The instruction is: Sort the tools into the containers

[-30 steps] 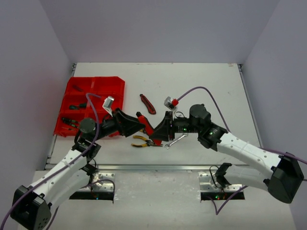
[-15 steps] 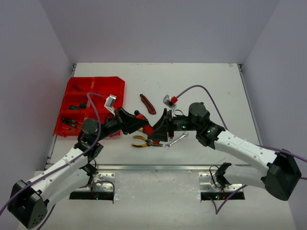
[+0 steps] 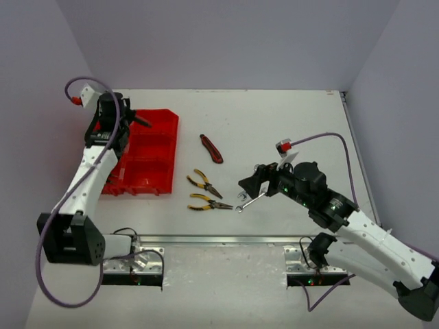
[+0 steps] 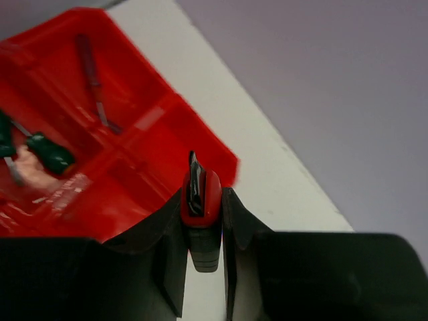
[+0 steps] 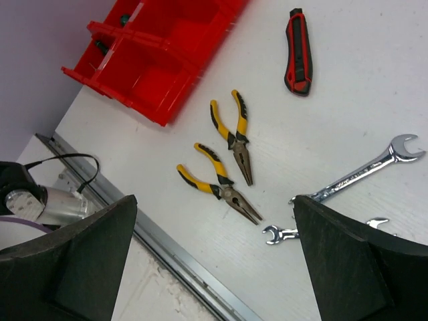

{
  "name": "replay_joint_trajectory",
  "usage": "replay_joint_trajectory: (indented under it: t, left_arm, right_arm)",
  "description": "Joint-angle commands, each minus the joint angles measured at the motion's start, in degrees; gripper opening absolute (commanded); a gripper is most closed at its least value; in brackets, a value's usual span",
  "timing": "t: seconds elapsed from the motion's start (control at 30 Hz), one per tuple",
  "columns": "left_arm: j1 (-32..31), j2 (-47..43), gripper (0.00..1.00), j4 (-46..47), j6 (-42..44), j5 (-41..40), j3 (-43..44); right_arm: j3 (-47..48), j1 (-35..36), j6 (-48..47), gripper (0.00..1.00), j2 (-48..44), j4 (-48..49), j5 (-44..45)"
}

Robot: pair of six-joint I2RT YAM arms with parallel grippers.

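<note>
My left gripper [image 3: 132, 118] is shut on a red-handled knife [image 4: 208, 186] and holds it over the far right corner of the red tray [image 3: 152, 179]. In the left wrist view the gripper [image 4: 202, 202] has the tray [image 4: 144, 170] below it, holding green-handled screwdrivers [image 4: 50, 152] and a thin screwdriver [image 4: 93, 80]. My right gripper [image 3: 251, 186] is open and empty above the table [image 5: 212, 224]. Two silver wrenches [image 5: 361, 172] [image 5: 282, 233] lie by its right finger. Two yellow-black pliers [image 5: 235, 137] [image 5: 217, 187] and a second red knife [image 5: 299, 52] lie on the table.
A metal rail [image 5: 180, 261] runs along the table's near edge with cables by the arm bases. Purple walls close in the back and sides. The pliers [image 3: 204, 181] and knife [image 3: 211, 148] lie between the tray and my right arm.
</note>
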Motion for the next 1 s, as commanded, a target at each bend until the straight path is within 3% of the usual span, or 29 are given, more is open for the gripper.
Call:
replay_joint_trajectory:
  t: [0.0, 0.27, 0.57, 0.77, 0.8, 0.9, 0.97]
  left_arm:
    - [2.48, 11.02, 0.00, 1.31, 2.17, -9.07, 6.78]
    - [2.39, 29.43, 0.00, 5.59, 8.61, -10.66, 19.52]
    - [2.00, 35.44, 0.00, 6.28, 4.63, -4.85, 21.50]
    - [-0.52, 37.10, 0.07, 7.68, -0.30, -2.03, 19.24]
    - [-0.68, 37.29, 0.10, 7.45, -0.85, -2.14, 19.18]
    - [-0.59, 37.80, 0.39, 4.79, -2.46, -4.12, 19.66]
    - [-0.59, 37.73, 0.68, 3.45, -2.25, -5.67, 20.24]
  right_arm:
    - [-4.93, 0.11, -2.26, 0.99, -7.31, -2.45, 1.88]
    - [-8.83, 0.11, -5.78, 0.99, -10.54, -1.75, -4.34]
    - [-11.84, 0.03, -5.30, 0.99, -10.88, 0.04, -4.23]
    - [-11.90, 0.11, -4.84, 0.99, -8.16, 1.40, -3.88]
    - [-11.82, 0.11, -4.75, 0.99, -8.00, 1.23, -3.87]
    - [-11.66, 0.11, -4.51, 0.99, -8.07, 0.55, -3.39]
    - [-11.71, 0.11, -4.40, 0.99, -8.62, 0.49, -3.35]
